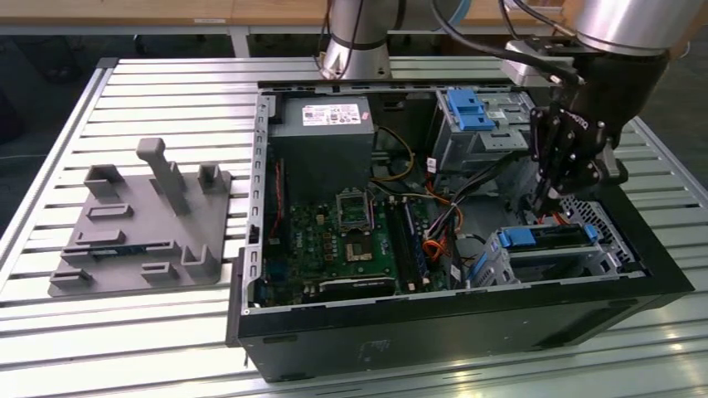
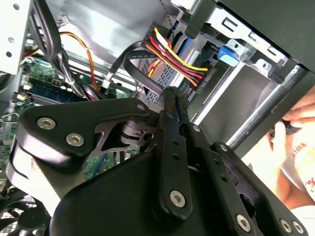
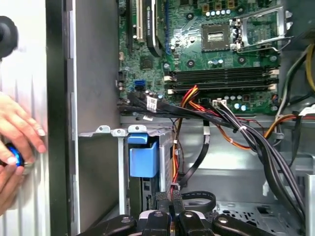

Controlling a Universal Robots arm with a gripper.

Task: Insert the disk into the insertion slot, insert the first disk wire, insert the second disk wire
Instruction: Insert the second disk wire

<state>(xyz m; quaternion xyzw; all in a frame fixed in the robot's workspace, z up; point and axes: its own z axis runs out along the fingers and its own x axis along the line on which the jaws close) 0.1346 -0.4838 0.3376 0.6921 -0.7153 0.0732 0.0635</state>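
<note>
Currently:
Arm pose: black gripper (image 1: 550,192) pointed down above the blue-framed silver disk (image 1: 545,238).
Fingers: clenched together on a dark plug (image 2: 173,93).
Hidden: plug's cable colour unclear.

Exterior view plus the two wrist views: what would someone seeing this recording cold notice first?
First, the open computer case on the slatted metal table, green motherboard exposed. Next, the black gripper reaching down into the case at the exterior view's right, just above the blue-framed disk sitting in its metal insertion slot. In the first wrist view, a person's hand rests outside the case wall.
</note>
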